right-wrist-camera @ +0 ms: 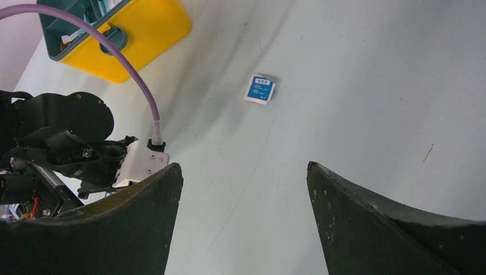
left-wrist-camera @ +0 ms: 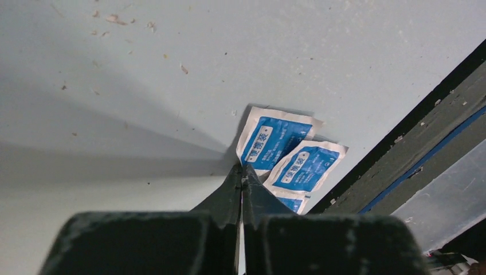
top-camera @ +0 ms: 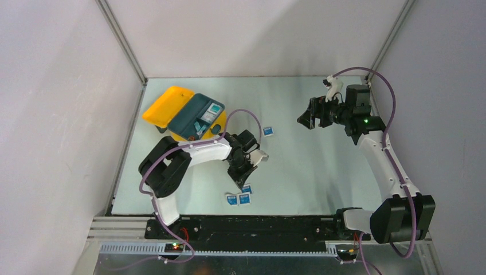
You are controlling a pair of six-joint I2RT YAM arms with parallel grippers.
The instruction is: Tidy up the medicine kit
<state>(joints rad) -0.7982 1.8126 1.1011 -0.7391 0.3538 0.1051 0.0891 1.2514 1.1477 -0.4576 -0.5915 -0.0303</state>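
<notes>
The yellow medicine kit [top-camera: 172, 109] stands open at the back left, with a dark teal tray [top-camera: 198, 114] in it; it also shows in the right wrist view [right-wrist-camera: 146, 28]. My left gripper [top-camera: 236, 184] is low over the table near the front edge. Its jaws are shut, and the tips [left-wrist-camera: 242, 167] pinch the corner of the top blue-and-white packet [left-wrist-camera: 270, 136]. That packet overlaps a second packet [left-wrist-camera: 306, 166], and a third one [left-wrist-camera: 291, 203] lies beside the second. My right gripper [top-camera: 306, 120] is open and empty, held high at the back right.
A single blue packet [top-camera: 267, 131] lies mid-table, right of the kit, and shows in the right wrist view [right-wrist-camera: 259, 90]. The black front rail [left-wrist-camera: 401, 160] runs just beyond the three packets. White walls enclose the table on three sides.
</notes>
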